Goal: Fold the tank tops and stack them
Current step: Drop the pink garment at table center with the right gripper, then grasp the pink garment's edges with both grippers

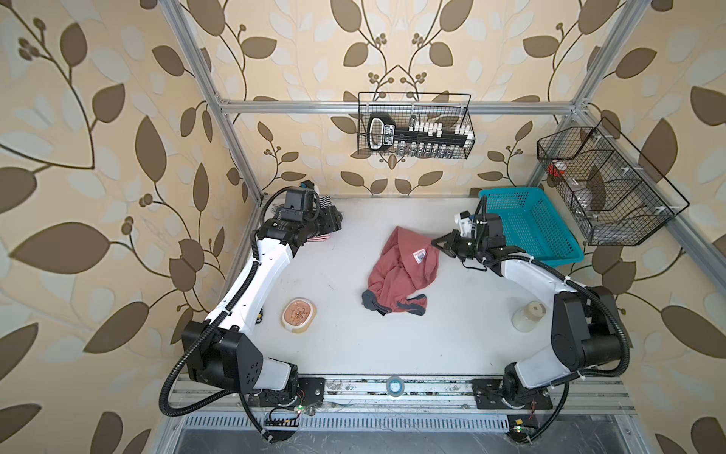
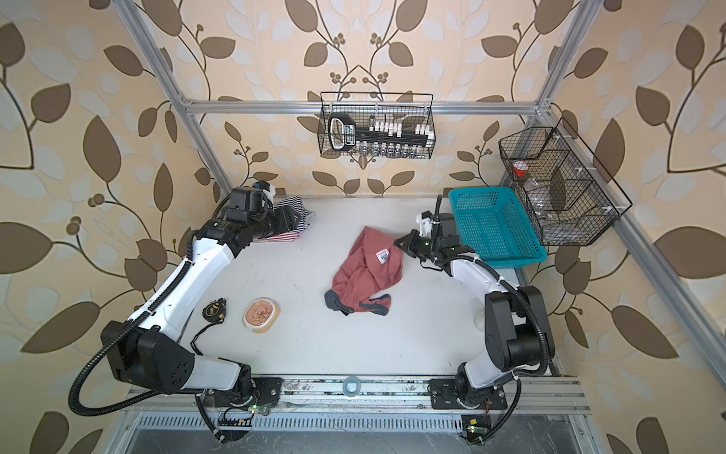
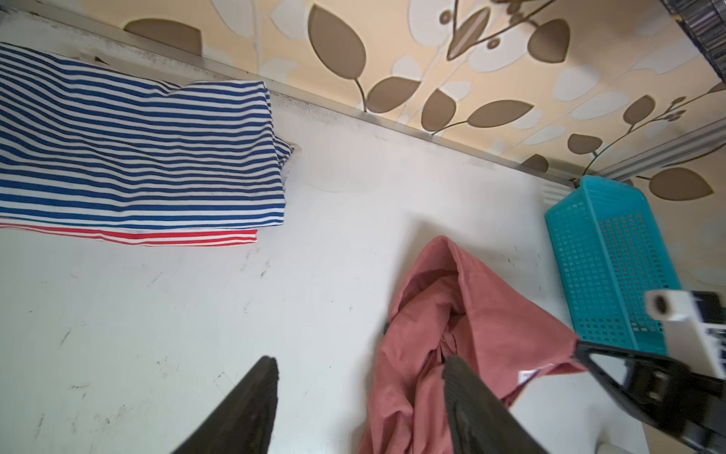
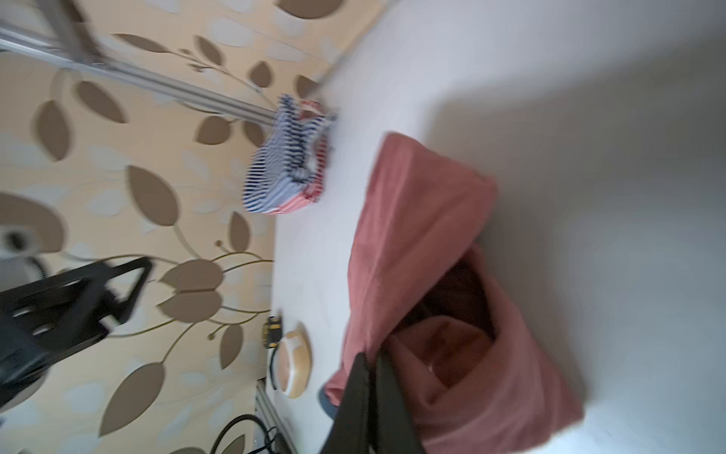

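Note:
A dusty red tank top (image 1: 396, 271) (image 2: 365, 275) with grey-blue trim lies crumpled mid-table, a badge print on its right flap. My right gripper (image 1: 435, 241) (image 2: 397, 241) (image 4: 371, 355) is at that right edge, its jaws nearly together on a pinch of the cloth, which is pulled to a point at the tips (image 3: 565, 353). At the back left, a folded navy-white striped tank top (image 3: 137, 149) (image 2: 292, 202) lies on a folded red-white striped one (image 3: 157, 237). My left gripper (image 3: 359, 373) (image 1: 334, 222) hovers open and empty beside this stack.
A teal basket (image 1: 526, 224) stands at the back right behind the right arm. A small dish (image 1: 299, 314) and a tape measure (image 2: 214, 310) lie front left, and a clear cup (image 1: 528, 314) front right. Wire baskets (image 1: 416, 125) hang on the walls.

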{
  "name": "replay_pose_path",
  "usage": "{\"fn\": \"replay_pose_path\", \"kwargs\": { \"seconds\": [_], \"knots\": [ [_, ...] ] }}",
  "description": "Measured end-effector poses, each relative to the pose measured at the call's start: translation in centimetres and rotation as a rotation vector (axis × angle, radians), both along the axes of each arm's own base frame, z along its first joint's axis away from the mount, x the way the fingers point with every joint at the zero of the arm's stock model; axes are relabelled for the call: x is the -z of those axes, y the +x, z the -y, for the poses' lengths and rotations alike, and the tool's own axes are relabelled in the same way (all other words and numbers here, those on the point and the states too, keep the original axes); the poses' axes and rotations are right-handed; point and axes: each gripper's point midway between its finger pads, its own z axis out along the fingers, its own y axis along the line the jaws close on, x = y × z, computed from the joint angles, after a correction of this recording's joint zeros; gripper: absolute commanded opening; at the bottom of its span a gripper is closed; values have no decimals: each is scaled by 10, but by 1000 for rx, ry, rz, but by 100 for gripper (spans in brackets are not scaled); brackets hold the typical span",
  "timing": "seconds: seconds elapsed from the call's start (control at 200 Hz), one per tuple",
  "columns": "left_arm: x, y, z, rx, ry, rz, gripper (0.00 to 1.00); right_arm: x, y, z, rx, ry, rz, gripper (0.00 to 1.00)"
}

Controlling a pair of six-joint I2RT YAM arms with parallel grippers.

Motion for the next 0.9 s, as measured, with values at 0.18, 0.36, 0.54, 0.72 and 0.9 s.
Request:
{"fn": "replay_pose_path", "kwargs": {
  "seconds": [0.18, 0.36, 0.54, 0.72, 0.9],
  "knots": [
    [24, -8, 69, 148, -6, -48, 66, 28, -15, 28, 37, -270, -84, 58],
    [91, -35, 150, 331, 56, -205, 61, 20, -36, 29, -2, -475, -53, 60],
    [131, -71, 193, 431, 94, -321, 52, -7, -55, -13, -155, -503, 81, 60],
    [141, -76, 198, 408, 77, -368, 46, 18, -60, -28, -268, -519, 64, 58],
    [145, -78, 201, 385, 58, -384, 43, 55, -65, -41, -387, -518, 1, 53]
  ]
}}
